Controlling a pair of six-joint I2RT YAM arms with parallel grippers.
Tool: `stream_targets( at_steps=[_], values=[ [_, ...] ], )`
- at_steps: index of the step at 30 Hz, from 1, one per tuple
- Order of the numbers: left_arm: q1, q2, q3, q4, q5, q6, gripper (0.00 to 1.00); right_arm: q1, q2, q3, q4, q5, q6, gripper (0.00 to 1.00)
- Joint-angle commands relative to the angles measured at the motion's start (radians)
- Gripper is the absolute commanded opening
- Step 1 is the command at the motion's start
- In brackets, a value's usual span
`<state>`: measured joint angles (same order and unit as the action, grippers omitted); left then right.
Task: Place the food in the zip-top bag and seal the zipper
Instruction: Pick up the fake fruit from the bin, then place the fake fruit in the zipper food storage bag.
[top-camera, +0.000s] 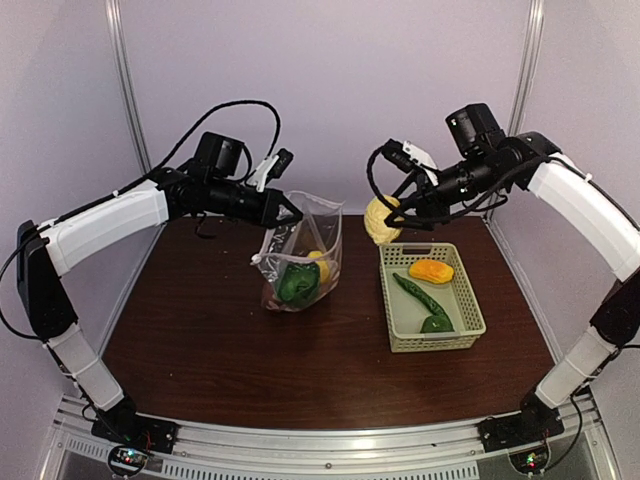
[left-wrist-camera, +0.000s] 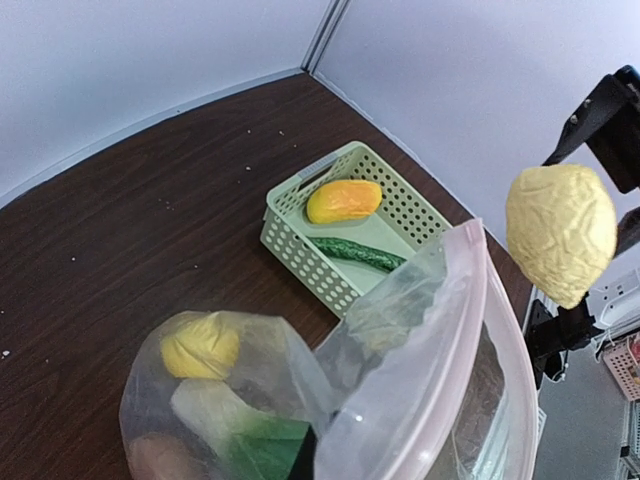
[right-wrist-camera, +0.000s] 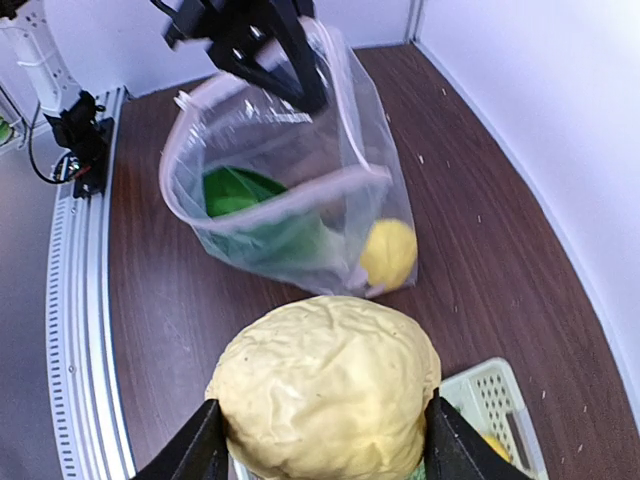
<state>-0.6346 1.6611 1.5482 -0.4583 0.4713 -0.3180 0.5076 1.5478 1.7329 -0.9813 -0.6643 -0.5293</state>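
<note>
Bag (top-camera: 300, 258) hangs open, rim pinched in the left hand (top-camera: 290, 211); right hand (top-camera: 398, 212) grasps a wrinkled pale-yellow food piece (top-camera: 379, 222)

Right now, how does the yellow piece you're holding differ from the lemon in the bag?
The piece in the right gripper is pale, wrinkled, larger, held in the air. The lemon is brighter, smoother, smaller, lying inside the bag. Both are yellow and roundish.

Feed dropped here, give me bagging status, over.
Left gripper shut on zip-top bag rim, mouth open. Right gripper shut on yellow lumpy food, beside bag. Nothing between.
</note>
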Motion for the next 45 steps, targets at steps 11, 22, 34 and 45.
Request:
stream_targets(
  at_steps=[11, 22, 34, 45],
  values=[
    [0.003, -0.008, -0.009, 0.057, 0.035, -0.002, 0.00, 0.278, 0.273, 0.389, 0.023, 0.112, 0.056, 0.47],
    [0.003, -0.020, -0.012, 0.058, 0.029, -0.006, 0.00, 0.340, 0.325, 0.367, 0.053, 0.431, 0.055, 0.56],
    [0.003, -0.013, -0.014, 0.059, 0.021, -0.009, 0.00, 0.374, 0.255, 0.359, -0.074, 0.325, -0.083, 0.78],
    [0.003, 0.005, -0.011, 0.059, 0.045, -0.016, 0.00, 0.438, 0.243, 0.282, -0.110, 0.379, -0.263, 0.72]
  ],
)
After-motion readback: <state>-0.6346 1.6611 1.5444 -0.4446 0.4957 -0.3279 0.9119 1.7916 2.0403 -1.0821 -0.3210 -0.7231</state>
